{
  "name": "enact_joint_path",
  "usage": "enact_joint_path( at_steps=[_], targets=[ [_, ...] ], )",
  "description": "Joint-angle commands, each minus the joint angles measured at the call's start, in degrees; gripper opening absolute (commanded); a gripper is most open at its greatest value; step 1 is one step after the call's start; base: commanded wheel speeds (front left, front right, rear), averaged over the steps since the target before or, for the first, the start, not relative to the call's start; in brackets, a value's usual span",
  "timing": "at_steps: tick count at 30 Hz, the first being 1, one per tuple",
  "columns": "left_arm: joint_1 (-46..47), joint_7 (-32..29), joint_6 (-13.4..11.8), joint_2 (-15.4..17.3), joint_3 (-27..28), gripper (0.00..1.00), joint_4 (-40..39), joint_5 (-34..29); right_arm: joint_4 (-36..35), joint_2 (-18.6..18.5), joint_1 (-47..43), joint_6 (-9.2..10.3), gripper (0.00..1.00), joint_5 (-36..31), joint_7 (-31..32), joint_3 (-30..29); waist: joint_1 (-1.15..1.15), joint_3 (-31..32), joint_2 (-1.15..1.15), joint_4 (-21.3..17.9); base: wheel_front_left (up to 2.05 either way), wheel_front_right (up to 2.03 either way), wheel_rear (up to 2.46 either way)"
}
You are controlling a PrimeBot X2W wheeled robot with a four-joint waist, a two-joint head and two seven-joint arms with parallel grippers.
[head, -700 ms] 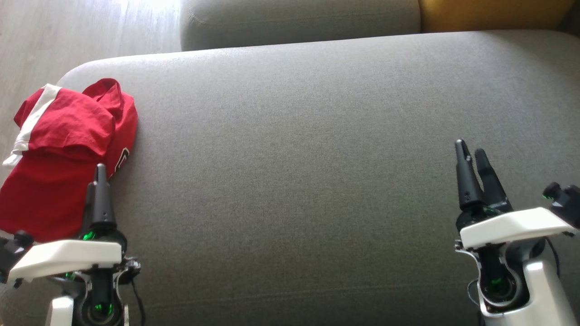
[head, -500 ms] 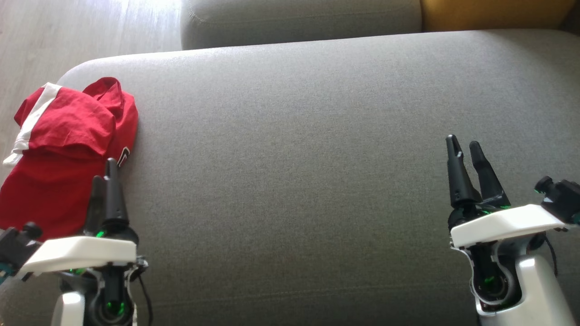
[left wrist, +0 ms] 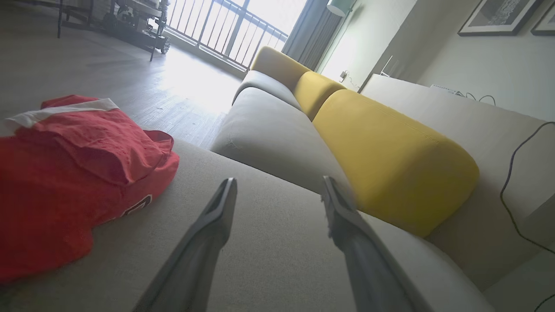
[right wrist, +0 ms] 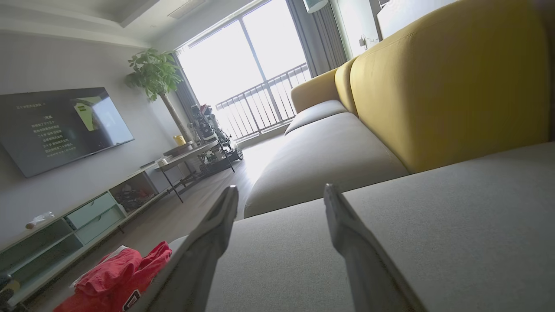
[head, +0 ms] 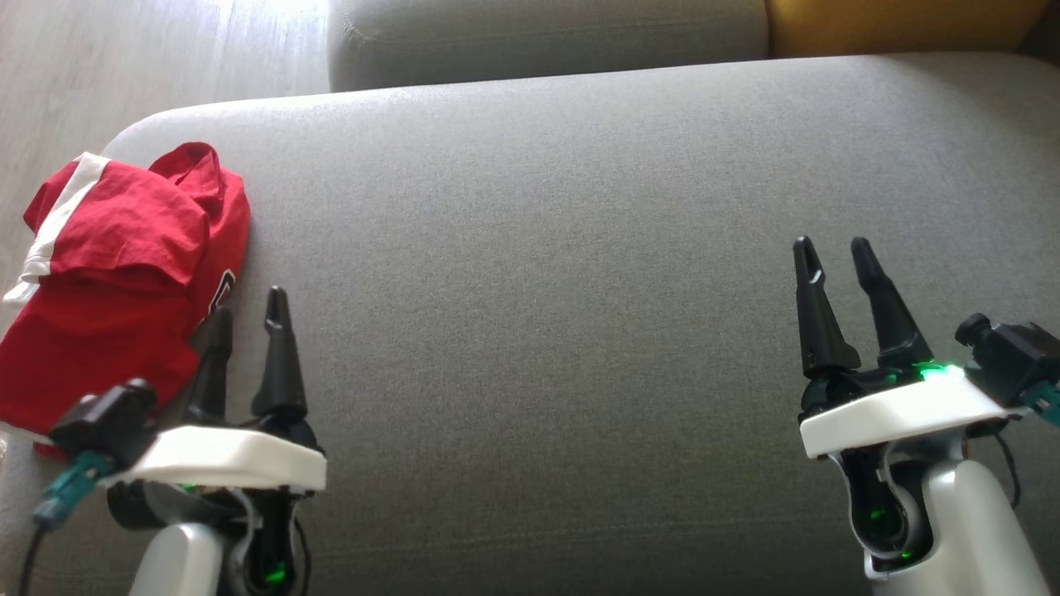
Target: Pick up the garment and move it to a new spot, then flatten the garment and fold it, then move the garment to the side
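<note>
Head view: a rumpled red garment (head: 116, 281) with a white stripe lies at the left end of the grey woven sofa seat (head: 538, 248), its printed mark unreadable. The left pincer (head: 247, 308) hovers just beside it, fingers apart; the right pincer (head: 831, 246), well apart, is equally spread. Left wrist view adds rounded yellow back cushions (left wrist: 390, 160); right wrist view, a television (right wrist: 60, 125) with illegible text

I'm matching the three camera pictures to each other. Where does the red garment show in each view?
Head view: red garment at the left edge, on the cushion's left end.
Left wrist view: red garment on the left side, from mid-height downward.
Right wrist view: red garment in the bottom left corner.
Shared landmark: the grey seat cushion under it.
</note>
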State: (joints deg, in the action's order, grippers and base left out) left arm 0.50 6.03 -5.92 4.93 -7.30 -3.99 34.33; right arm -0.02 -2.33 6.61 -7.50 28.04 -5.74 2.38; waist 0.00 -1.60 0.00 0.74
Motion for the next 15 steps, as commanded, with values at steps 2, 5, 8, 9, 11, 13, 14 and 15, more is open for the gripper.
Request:
enact_joint_path(
  at_steps=[2, 5, 8, 9, 11, 13, 14, 15],
  targets=[
    [2.29, 1.04, -2.48, 2.61, -1.30, 1.00, -2.73, -4.08, -3.11, -0.47, 2.65, 0.01, 1.00, -3.41, -1.34, 0.78, 0.00, 0.04, 0.00, -0.02, 0.00, 0.00, 0.00],
    [2.37, 1.38, -4.16, 3.83, -3.13, 1.00, -2.45, -6.01, -3.16, -0.47, 2.39, 0.01, 1.00, -4.78, -1.68, 0.70, 0.00, 0.07, 0.00, -0.03, 0.00, 0.00, 0.00],
    [2.27, 1.89, -6.85, 5.10, -5.28, 1.00, -1.55, -7.86, -2.27, -0.48, 1.63, 0.01, 1.00, -5.43, -2.19, 0.20, 0.00, 0.22, 0.00, -0.03, 0.00, 0.00, 0.00],
    [2.29, 2.06, -7.56, 5.54, -5.92, 1.00, -1.20, -8.45, -2.11, -0.48, 1.58, 0.01, 1.00, -5.90, -2.36, 0.12, 0.00, 0.26, 0.00, -0.02, 0.00, 0.00, 0.00],
    [2.43, 2.40, -8.84, 6.38, -7.21, 1.00, -0.65, -9.68, -1.75, -0.48, 1.44, 0.01, 1.00, -7.06, -2.70, 0.13, 0.00, 0.34, 0.00, -0.02, 0.00, 0.00, 0.00],
    [2.62, 2.75, -10.11, 7.05, -8.35, 1.00, -0.24, -10.85, -1.50, -0.49, 1.41, 0.01, 1.00, -8.45, -3.04, 0.16, 0.00, 0.34, 0.00, -0.03, 0.00, 0.00, 0.00],
    [2.72, 2.92, -10.70, 7.38, -8.91, 1.00, -0.06, -11.44, -1.37, -0.49, 1.34, 0.01, 1.00, -9.14, -3.21, 0.12, 0.00, 0.33, 0.00, -0.03, 0.00, 0.00, 0.00],
    [2.82, 3.08, -11.22, 7.71, -9.45, 1.00, 0.10, -12.03, -1.20, -0.49, 1.25, 0.01, 1.00, -9.82, -3.38, 0.01, 0.00, 0.32, 0.00, -0.04, 0.00, 0.00, 0.00]
  ],
)
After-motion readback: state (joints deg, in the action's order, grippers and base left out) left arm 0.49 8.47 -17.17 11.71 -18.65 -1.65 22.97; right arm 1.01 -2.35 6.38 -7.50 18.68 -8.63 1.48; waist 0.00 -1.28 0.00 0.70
